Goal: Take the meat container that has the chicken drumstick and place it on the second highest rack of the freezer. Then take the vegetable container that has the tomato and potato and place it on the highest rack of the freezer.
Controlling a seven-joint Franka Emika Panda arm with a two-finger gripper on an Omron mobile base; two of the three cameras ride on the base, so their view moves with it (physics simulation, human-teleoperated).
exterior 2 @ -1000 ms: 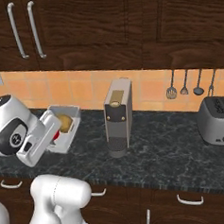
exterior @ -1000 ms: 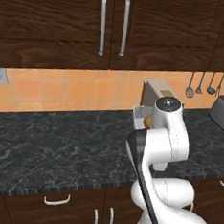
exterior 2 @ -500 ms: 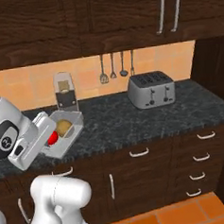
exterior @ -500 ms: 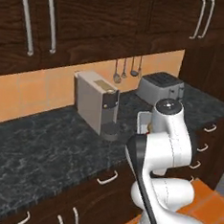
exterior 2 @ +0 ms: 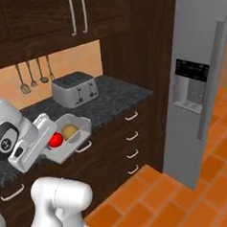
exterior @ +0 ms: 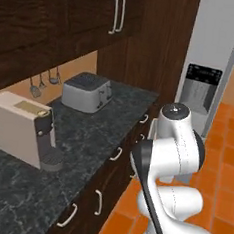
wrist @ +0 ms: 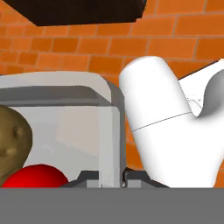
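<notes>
Vegetable container: carried clear of the counter, out in front of the white arm, over the edge of the dark stone counter; the right base view shows it tipped a little, open face toward the camera.
Contents: tomato and potato lie side by side against the lower wall, judged to have settled there because of the tilt; both are inside the tray.
Gripper: fingers closed on the near wall of the vegetable container; in the hand view the rim sits right at the finger tips, tomato and potato just beyond.
Grip choice: an edge pinch leaves the tray hanging off one side, so it probably needs levelling before it goes onto a shelf.
Freezer: tall grey unit at the end of the cabinet run, well apart from the tray, black dispenser panel facing out; its shelves are hidden from here.
Step in hand: transit toward the freezer, highest rack being the target for this tray.
Bystanders: toaster and coffee machine sit on the counter, clear of the tray.
</notes>
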